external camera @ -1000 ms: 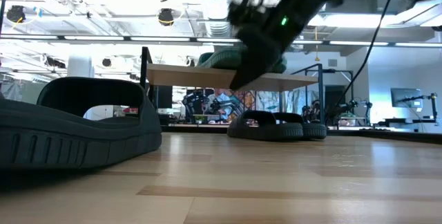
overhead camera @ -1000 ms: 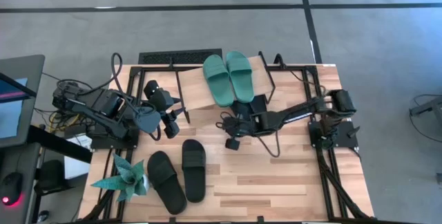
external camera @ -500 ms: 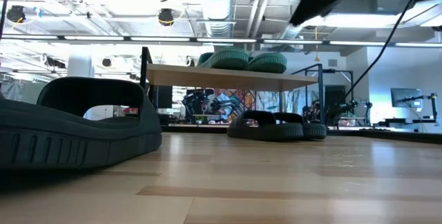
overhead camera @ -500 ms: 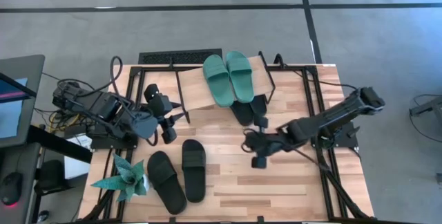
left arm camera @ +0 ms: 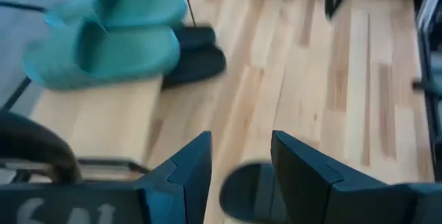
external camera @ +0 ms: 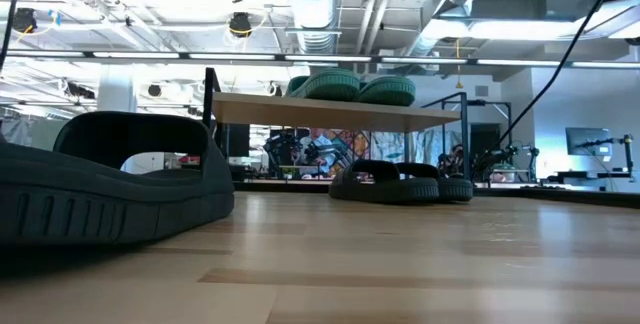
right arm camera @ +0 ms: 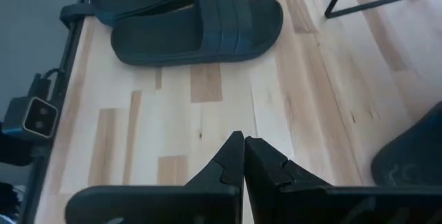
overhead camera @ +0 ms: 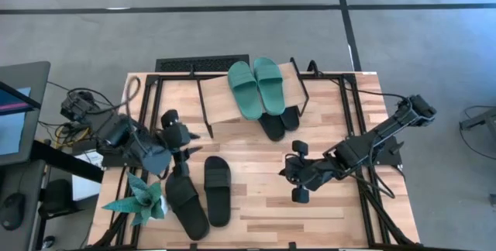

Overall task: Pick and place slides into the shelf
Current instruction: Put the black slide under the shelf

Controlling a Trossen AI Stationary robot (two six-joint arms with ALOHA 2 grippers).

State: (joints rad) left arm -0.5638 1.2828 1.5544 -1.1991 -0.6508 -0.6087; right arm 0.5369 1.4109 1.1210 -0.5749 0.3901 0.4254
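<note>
Right gripper point(overhead camera: 298, 175), jaws pressed together and empty, has withdrawn from the shelf point(overhead camera: 232, 104), leaving black slides point(overhead camera: 277, 122) beneath it. Left gripper point(overhead camera: 177, 156), jaws spread, has descended over the remaining black pair point(overhead camera: 200, 195).

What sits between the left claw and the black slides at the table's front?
Nothing visible. The left claw, open and empty, hangs right above the two black slides. The plant stands off to the side.
</note>
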